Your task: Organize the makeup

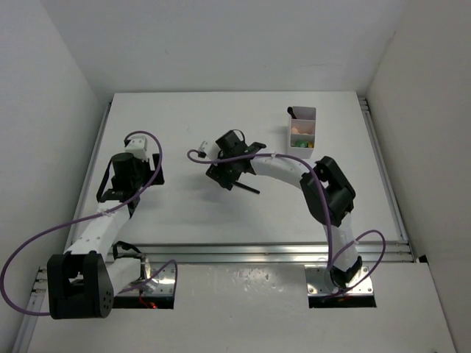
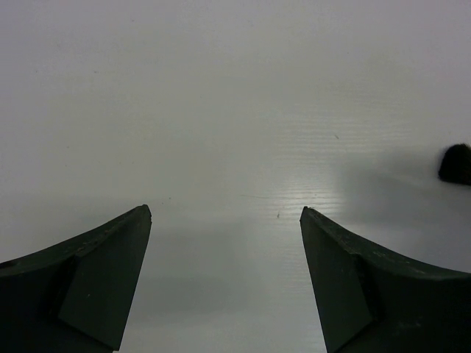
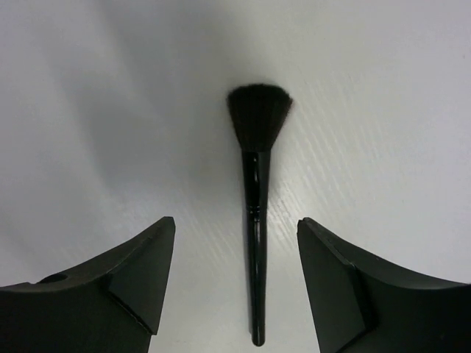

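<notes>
Right fingers [image 3: 132,287]: spread wide, one on each side of the brush [image 3: 254,220] handle. There is a gap on both sides and nothing is held.
Left fingers [image 2: 96,287]: wide apart over bare worktop [image 1: 184,213], nothing between them. Probably parked aside to leave the centre to the right arm.
Brush position: flat on the worktop near its middle, well apart from the box [image 1: 314,121]. The handle runs between the right fingers and the bristles point away from the wrist.
Reason for pose: the fingers straddle the shaft crosswise, so closing should pinch the narrow handle rather than the soft head.
Brush material: slim, round, glossy black handle with a bright reflected streak. The head is matt, dense and fanned.
Handling risk: the slick, thin shaft lies flat and may roll or slip, so the fingers need to be low before closing.
Box: translucent white with three compartments, at the far right of the worktop. It holds a peach piece [image 1: 297,132], something green, and a dark item in the far compartment.
Worktop texture: white and matt, faintly ribbed.
Unresolved: a small dark blob [image 2: 456,163] at the edge of the left wrist view. I cannot tell what it is.
</notes>
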Robot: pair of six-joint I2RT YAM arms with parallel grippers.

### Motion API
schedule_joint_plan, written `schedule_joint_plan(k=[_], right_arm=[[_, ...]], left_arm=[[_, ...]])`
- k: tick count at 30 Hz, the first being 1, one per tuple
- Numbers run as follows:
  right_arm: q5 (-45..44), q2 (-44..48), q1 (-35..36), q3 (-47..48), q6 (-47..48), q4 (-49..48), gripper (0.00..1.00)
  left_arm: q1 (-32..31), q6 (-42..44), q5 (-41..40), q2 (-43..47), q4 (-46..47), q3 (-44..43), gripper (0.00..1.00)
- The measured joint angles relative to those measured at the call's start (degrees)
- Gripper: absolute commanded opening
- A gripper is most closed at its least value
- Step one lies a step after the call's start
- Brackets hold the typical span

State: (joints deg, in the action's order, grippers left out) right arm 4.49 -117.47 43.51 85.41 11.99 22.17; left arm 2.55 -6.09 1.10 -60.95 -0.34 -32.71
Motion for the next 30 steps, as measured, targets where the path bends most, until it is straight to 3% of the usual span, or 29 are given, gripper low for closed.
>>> schedule_joint_plan(k=[6, 10, 13, 24, 27, 30], right_arm=[[-1.8, -6.5, -1.9, 4.1, -0.1, 3.7, 0.58], [-1.7, -8.0, -2.2, 4.7, 0.1, 5.3, 0.37], [-1.6, -8.6, -2.1, 5.5, 0.5, 6.9, 0.02], [1.4, -7.4, -4.0, 6.0, -1.9, 4.1, 0.00], [4.9, -1.4, -8.0, 1.6, -8.1, -5.4, 0.00], [6.6, 7.0, -15.5, -5.7, -16.8, -24.1, 0.00]], left_arm=[[0.4, 0.0, 0.0, 0.0, 0.0, 0.0, 0.88], [0.8, 0.0, -0.1, 0.0, 0.0, 0.0, 0.88], [0.8, 0.0, -0.1, -0.1, 0.0, 0.0, 0.88], [0.8, 0.0, -0.1, -0.7, -0.5, 0.0, 0.88], [0.8, 0.0, -0.1, -1.1, -0.9, -0.1, 0.88], [0.8, 0.1, -0.1, -1.8, -1.4, -0.3, 0.88]])
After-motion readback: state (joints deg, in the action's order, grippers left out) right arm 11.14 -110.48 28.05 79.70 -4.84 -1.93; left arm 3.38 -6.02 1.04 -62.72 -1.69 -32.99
